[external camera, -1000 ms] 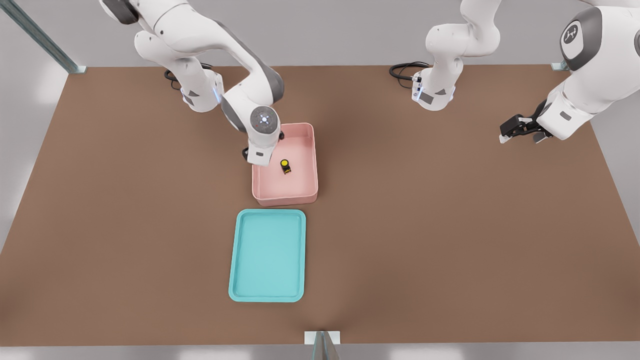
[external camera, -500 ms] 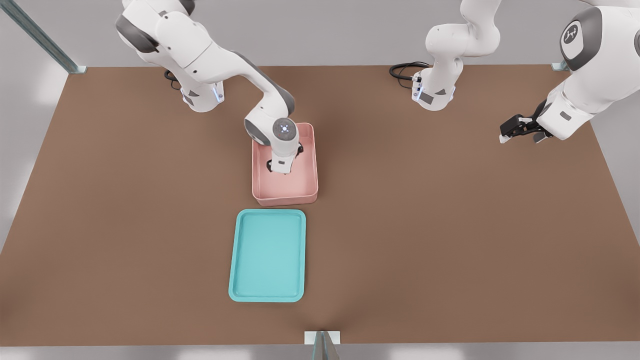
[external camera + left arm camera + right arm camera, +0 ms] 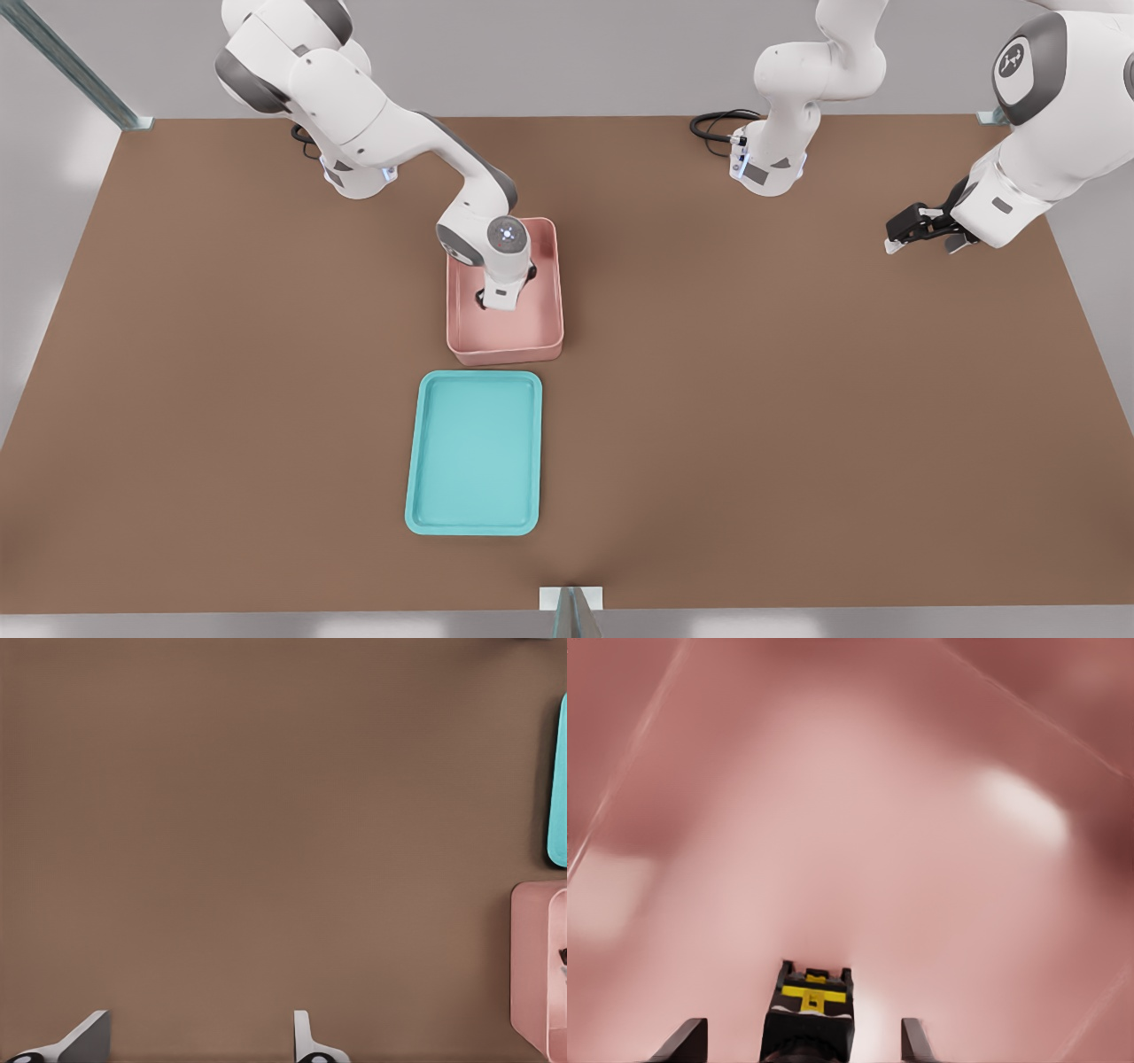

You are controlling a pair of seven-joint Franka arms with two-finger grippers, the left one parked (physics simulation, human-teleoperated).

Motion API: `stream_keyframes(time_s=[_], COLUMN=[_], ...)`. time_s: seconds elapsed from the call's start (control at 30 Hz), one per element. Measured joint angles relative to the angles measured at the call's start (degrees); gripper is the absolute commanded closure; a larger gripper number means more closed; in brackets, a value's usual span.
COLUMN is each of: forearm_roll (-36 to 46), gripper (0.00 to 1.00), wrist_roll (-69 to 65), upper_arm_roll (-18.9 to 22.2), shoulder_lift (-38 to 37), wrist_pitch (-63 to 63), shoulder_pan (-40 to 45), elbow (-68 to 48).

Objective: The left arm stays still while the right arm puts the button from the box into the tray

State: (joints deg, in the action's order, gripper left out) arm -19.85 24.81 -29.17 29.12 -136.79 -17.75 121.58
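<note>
Pink box (image 3: 505,341) on the brown counter (image 3: 797,399) has the right arm's gripper (image 3: 802,1041) down inside, jaws spread open either side of the button (image 3: 808,1020), teal tray (image 3: 474,452) just beside.

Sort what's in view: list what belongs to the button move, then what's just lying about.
Job:
- button, between the fingertips in the right wrist view
- pincer, open, down inside the box
- box
- tray, nothing in it

Lying about:
- table
- cable coiled at the far edge
</note>
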Motion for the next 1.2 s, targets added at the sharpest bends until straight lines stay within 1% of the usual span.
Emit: stream_keyframes(time_s=[0.03, 0.07, 0.13, 0.23, 0.43, 0.5, 0.57, 0.63, 0.7, 0.77, 0.83, 0.87, 0.9, 0.93, 1.13, 1.17, 1.2], forearm_roll=[-0.06, -0.12, -0.35, -0.27, -0.02, 0.44, 1.1, 3.37, 4.7, 4.72, 2.37, 1.4, 0.65, -0.25, -3.66, -3.63, -3.58], gripper=[0.49, 0.58, 0.72, 0.75, 0.75, 0.75, 0.75, 0.75, 0.75, 0.75, 0.75, 0.75, 0.62, 0.0, 0.0, 0.0, 0.0], wrist_roll=[0.21, 0.37, 0.47, 0.29, -0.27, -0.76, -1.82, -3.65, -5.9, -8.23, -10.31, -11.21, -12.02, -12.6, -14.54, -14.96, -15.4], upper_arm_roll=[0.0, 0.0, -0.01, -0.12, -0.63, -1.36, -1.94, -1.94, -1.15, 0.2, 0.93, 0.76, 0.65, 0.67, 0.7, -1.63, -5.2], shoulder_lift=[0.01, 0.01, 0.08, -0.58, -3.79, -4.98, -4.75, -1.92, 5.3, 13.61, 20.29, 21.41, 21.93, 22.2, 21.66, 19.72, 16.71], wrist_pitch=[-0.15, -0.29, -0.6, -0.86, -0.14, 1.59, 3.7, 7.32, 11.65, 14.75, 15.27, 15.41, 15.54, 15.71, 16.86, 18.32, 20.87], shoulder_pan=[0.0, 0.02, 0.26, 0.9, 1.79, 3.31, 6.89, 10.43, 11.81, 12.14, 12.01, 11.67, 11.19, 10.94, 10.92, 12.95, 16.33], elbow=[0.01, 0.07, 0.33, 0.51, -0.98, -4.83, -11.07, -22.96, -37.38, -47.19, -50.93, -51.58, -51.76, -51.73, -52.0, -51.89, -51.93])
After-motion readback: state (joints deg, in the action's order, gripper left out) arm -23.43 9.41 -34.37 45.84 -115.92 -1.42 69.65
